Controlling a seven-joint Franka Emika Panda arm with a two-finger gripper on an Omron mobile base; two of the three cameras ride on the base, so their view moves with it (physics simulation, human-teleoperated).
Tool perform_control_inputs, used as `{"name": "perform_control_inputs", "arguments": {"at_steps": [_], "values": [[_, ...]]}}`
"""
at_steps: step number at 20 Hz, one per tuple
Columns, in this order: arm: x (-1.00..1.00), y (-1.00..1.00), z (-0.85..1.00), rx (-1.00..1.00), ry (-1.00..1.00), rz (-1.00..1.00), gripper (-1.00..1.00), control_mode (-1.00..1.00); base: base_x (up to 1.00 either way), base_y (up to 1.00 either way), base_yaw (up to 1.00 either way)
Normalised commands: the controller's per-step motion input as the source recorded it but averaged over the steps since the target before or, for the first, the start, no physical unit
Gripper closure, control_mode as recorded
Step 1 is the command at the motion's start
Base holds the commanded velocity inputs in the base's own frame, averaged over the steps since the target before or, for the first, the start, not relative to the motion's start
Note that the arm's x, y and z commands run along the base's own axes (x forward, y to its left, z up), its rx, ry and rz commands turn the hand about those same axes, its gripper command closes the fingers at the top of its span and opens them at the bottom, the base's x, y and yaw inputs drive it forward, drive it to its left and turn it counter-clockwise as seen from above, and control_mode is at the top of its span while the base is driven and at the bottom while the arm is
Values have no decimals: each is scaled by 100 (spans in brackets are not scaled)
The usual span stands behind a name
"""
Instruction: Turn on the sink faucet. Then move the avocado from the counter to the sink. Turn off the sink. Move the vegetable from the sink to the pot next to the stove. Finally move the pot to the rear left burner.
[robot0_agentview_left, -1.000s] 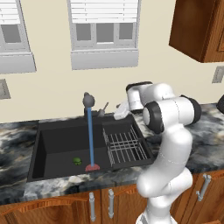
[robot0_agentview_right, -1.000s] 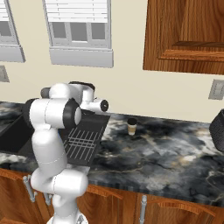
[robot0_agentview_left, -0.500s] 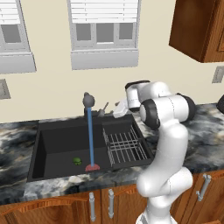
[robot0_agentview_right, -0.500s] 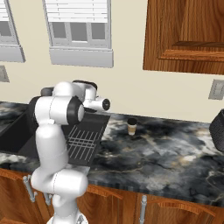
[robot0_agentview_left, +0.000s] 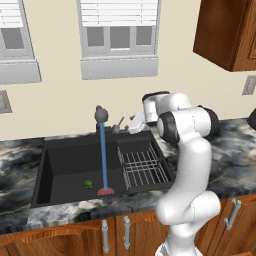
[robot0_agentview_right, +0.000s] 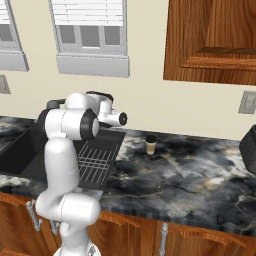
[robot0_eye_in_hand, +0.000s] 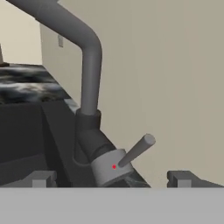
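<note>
Water runs beside the avocado (robot0_agentview_left: 88, 184); with my tool (robot0_eye_in_hand: 111, 178) spread, I'd nudge the faucet lever (robot0_eye_in_hand: 136, 150), lower centre, off gently.

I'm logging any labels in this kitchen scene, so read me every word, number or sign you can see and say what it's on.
No readable text in these views.
The cup on the counter: no readable label.
The faucet base: a red dot beside the handle, no writing.
</note>
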Motion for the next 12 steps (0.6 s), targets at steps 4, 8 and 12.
{"name": "perform_control_inputs", "arguments": {"at_steps": [4,8,12], "values": [[18,4,-7,0,-2,3,-100,-100,0,0,0],[18,4,-8,0,-2,3,-100,-100,0,0,0],[18,6,-9,0,-2,3,-100,-100,0,0,0]]}}
